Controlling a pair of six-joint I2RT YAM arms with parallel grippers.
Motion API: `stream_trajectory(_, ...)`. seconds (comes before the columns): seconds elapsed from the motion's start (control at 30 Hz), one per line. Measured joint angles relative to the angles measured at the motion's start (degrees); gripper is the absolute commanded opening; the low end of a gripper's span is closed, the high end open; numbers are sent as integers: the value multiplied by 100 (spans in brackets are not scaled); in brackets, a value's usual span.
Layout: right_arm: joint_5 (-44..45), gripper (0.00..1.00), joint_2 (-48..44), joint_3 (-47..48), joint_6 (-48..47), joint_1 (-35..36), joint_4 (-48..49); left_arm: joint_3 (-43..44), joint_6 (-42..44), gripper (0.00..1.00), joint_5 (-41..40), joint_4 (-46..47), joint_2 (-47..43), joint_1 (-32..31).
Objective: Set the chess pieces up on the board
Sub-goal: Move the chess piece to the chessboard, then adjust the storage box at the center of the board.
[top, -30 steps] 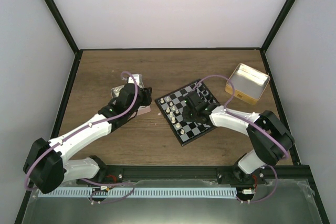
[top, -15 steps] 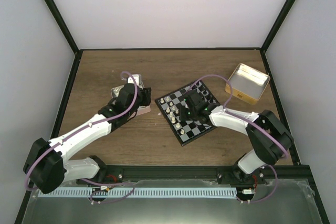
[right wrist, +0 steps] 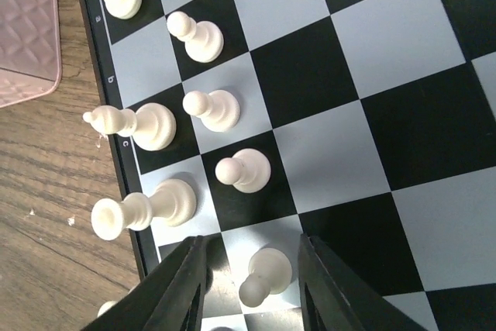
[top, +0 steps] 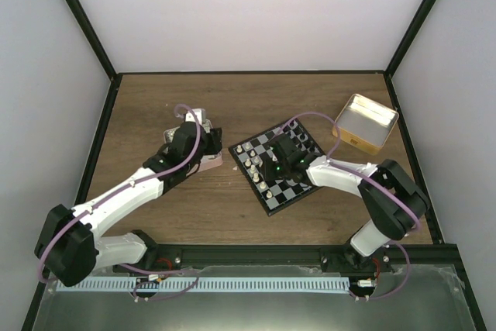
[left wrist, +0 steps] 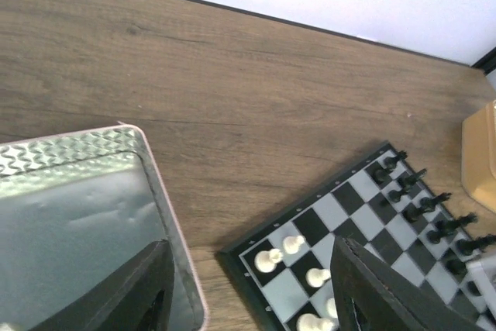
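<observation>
Where the small square chessboard with black and light-grey squares [top: 283, 191] lies skewed on the brown wooden table [top: 232, 98], two tins flank it. A pink-sided metal tin with a silvery inside [left wrist: 77, 199] sits just beside its left corner, and a yellow rectangular metal tin [top: 366, 123] is near its right corner. The left gripper [left wrist: 249, 244] hangs with fingers apart, one above the pink tin's inside, the other above the board's corner. The right gripper [right wrist: 252, 242] is low over the board, fingers apart on either side of one upright cream-white pawn [right wrist: 263, 273] and clear of it. Cream-white chessmen [right wrist: 209, 108] crowd close: nine in all, in two rows by the rim, some cut by the frame. At least five black chessmen [left wrist: 422, 208] line the opposite edge.
</observation>
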Motion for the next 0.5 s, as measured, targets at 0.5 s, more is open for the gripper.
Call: stream_trajectory(0.5,756,51,-1211,-160,295,-4,-105,1344,1775,90,203,-835,1537,973)
